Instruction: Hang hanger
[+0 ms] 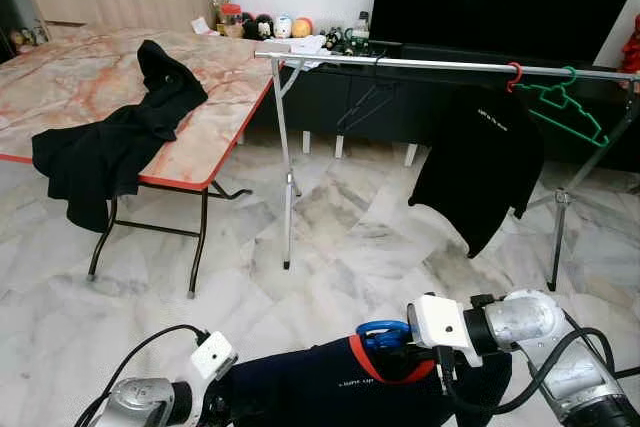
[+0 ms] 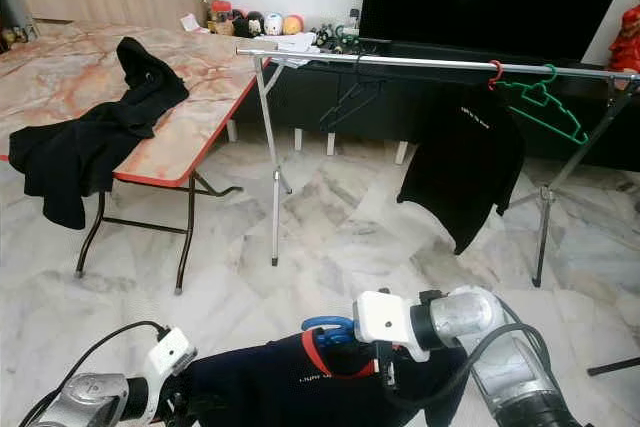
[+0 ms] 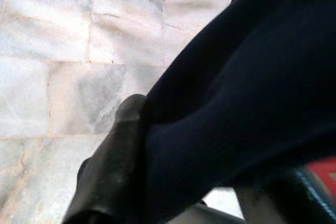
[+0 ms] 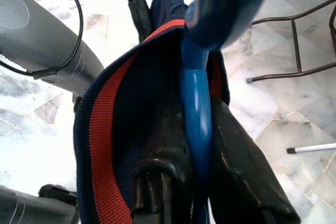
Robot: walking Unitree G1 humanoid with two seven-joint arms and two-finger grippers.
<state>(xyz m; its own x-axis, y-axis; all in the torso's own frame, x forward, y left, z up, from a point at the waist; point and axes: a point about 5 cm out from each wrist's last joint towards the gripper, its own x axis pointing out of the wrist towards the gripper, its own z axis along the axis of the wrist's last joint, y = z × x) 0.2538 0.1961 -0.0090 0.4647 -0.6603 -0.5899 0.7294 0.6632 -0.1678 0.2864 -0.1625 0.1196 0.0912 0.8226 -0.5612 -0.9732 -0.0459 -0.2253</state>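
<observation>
Up close, our right gripper (image 4: 197,135) has both black fingers pressed against the neck of the blue plastic hanger (image 4: 197,103), which carries a navy shirt with a red collar band (image 1: 330,387). Through our left wrist camera, the left gripper (image 3: 136,156) pinches a fold of that shirt, one finger (image 3: 113,161) showing against the pale marble floor (image 3: 52,51). Ahead, the silver clothes rail (image 1: 420,64) bears a black T-shirt (image 1: 480,162) and an empty green hanger (image 1: 565,107). A black garment (image 1: 120,132) drapes over the near edge of the marble-patterned folding table (image 1: 90,77).
</observation>
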